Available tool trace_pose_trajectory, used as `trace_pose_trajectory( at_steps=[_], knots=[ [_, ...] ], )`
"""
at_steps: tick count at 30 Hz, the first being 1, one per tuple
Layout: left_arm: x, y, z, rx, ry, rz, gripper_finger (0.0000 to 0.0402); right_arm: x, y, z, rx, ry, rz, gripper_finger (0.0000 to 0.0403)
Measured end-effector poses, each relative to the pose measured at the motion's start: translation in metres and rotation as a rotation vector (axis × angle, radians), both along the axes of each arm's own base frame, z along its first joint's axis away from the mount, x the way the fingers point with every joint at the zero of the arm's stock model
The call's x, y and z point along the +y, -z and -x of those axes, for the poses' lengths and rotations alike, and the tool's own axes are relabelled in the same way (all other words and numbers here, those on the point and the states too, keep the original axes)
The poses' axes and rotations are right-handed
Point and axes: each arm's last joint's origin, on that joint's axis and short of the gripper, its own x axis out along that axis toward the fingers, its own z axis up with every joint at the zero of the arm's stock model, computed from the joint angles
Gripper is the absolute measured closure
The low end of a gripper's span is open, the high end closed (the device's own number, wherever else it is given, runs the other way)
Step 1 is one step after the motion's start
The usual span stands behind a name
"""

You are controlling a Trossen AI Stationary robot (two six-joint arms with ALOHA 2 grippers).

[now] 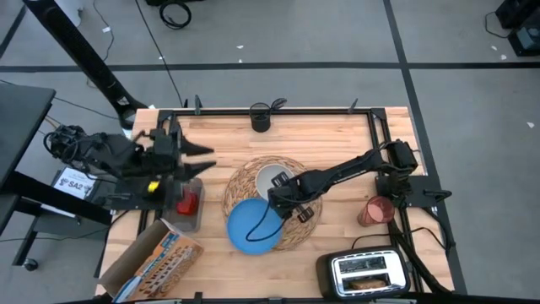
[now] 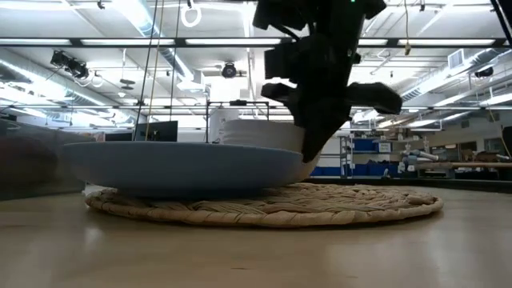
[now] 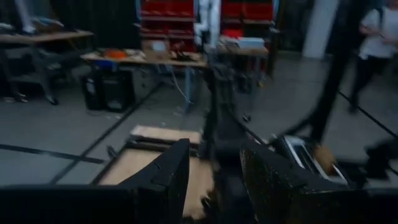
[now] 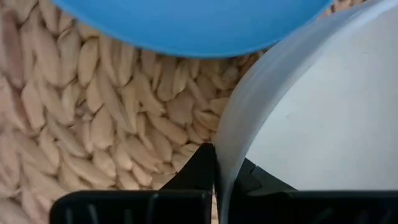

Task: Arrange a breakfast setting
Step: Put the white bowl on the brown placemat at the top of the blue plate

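The round woven placemat lies mid-table. The white bowl sits on it, and the blue plate overlaps its near edge. My right gripper is shut on the bowl's rim. My left gripper is open and empty, in the air at the table's left above a grey tray with the red apple. The translucent red cup stands at the right. The toast slice is in the silver toaster. The spoon is in the small black cup. My right gripper pinches the bowl's rim on its near-right side, one finger outside the wall and one inside. The fingers slant down from the table's right. The plate hides the bowl's bottom in the low view.
A small black cup stands at the far edge. A cardboard box lies at the near left corner. The toaster stands at the near right corner. Bare wood shows between the placemat and the red cup.
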Motion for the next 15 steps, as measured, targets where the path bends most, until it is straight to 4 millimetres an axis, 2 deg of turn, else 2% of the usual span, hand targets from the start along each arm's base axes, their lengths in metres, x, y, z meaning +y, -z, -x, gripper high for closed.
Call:
trace_pose_trajectory(
  at_steps=[4,9,12,15],
  knots=[
    [0.015,-0.001,-0.005,-0.013,-0.013,0.011,0.0240,-0.001,-0.001,-0.002,-0.027,0.008,0.005,0.0358],
    [0.033,-0.001,-0.009,-0.005,-0.031,0.010,0.0200,-0.002,-0.006,0.000,-0.030,0.015,0.020,0.0314],
    [0.040,0.001,-0.010,0.015,-0.055,-0.004,0.0182,-0.002,-0.018,0.002,-0.059,0.020,0.013,0.0285],
    [0.045,0.004,-0.008,0.048,-0.081,-0.009,0.0178,-0.004,-0.038,0.010,-0.094,0.059,-0.005,0.0254]
  ],
)
